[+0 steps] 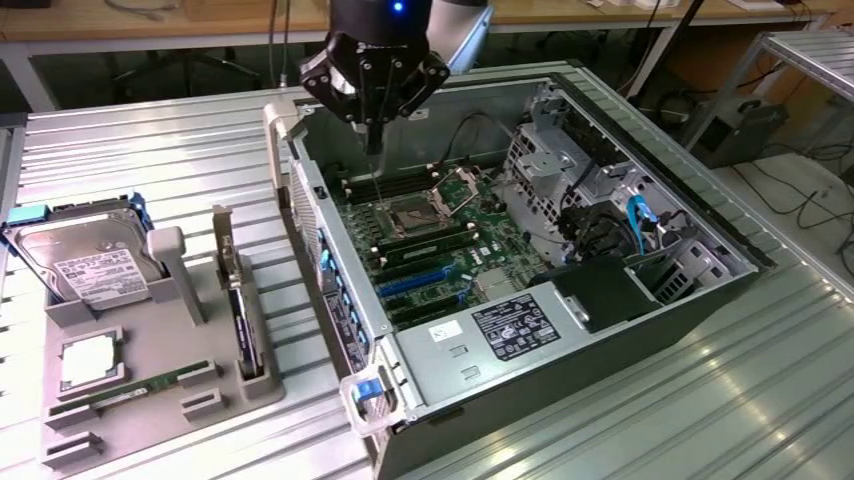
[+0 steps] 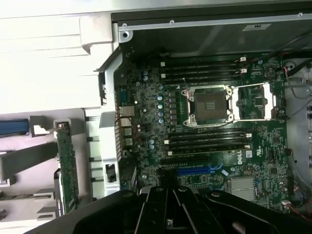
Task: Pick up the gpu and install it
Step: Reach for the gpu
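- The pincer (image 1: 372, 140) is closed, its fingers pressed together with nothing between them. It hangs point-down over the far left corner of the open computer case (image 1: 315, 255), above the motherboard (image 1: 430, 238) and clear of it.
- Directly below and a little nearer lie the bare processor socket (image 1: 407, 215) and the memory slots; the blue expansion slots (image 1: 420, 282) sit nearer again.
- The gpu (image 1: 242, 315) is not in the case. It stands on edge in the grey holder (image 1: 140, 430) on the desk (image 1: 160, 150), just outside the case's left wall.
- From the pincer the gpu lies to the exterior view's left and nearer, lower down, with the case wall between them.
- Its long axis runs near to far, roughly parallel to that wall, with the silvery bracket at the far end.
- Further left in the holder are the hard drive (image 1: 87, 265) and the green memory stick (image 1: 127, 395), both untouched.
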Robot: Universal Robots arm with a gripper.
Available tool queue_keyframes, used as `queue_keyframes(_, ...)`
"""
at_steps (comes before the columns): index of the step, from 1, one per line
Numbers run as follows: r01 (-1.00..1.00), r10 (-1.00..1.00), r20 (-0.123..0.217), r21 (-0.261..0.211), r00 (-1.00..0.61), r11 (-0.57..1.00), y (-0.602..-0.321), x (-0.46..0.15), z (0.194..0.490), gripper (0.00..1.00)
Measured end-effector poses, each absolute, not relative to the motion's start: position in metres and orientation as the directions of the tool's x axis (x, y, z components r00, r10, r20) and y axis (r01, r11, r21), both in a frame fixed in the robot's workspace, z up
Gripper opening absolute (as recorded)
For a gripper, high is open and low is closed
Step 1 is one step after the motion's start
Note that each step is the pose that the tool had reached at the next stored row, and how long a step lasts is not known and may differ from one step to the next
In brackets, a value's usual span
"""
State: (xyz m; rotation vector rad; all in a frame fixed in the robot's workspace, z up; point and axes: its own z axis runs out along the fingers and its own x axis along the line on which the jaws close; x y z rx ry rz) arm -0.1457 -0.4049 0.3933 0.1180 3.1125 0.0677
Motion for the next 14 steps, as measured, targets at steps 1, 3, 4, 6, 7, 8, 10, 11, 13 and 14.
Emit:
queue_keyframes(1,0.075,0.076,-0.024,0.044,-0.997,0.996,-0.406,-0.150,0.393,0.13)
queue_keyframes(3,0.075,0.076,-0.024,0.044,-0.997,0.996,-0.408,-0.164,0.393,0.13)
queue_keyframes(4,0.075,0.076,-0.025,0.043,-0.997,0.996,-0.408,-0.168,0.393,0.13)
queue_keyframes(6,0.075,0.076,-0.025,0.040,-0.997,0.996,-0.408,-0.178,0.393,0.13)
queue_keyframes(7,0.075,0.076,-0.025,0.039,-0.997,0.996,-0.409,-0.180,0.393,0.13)
queue_keyframes(8,0.075,0.076,-0.025,0.038,-0.997,0.996,-0.409,-0.182,0.393,0.13)
queue_keyframes(10,0.075,0.076,-0.025,0.037,-0.997,0.996,-0.408,-0.185,0.393,0.13)
queue_keyframes(11,0.075,0.076,-0.025,0.037,-0.997,0.996,-0.408,-0.185,0.393,0.13)
queue_keyframes(13,0.075,0.076,-0.025,0.037,-0.997,0.996,-0.408,-0.185,0.393,0.13)
queue_keyframes(14,0.075,0.076,-0.025,0.037,-0.997,0.996,-0.408,-0.185,0.393,0.13)
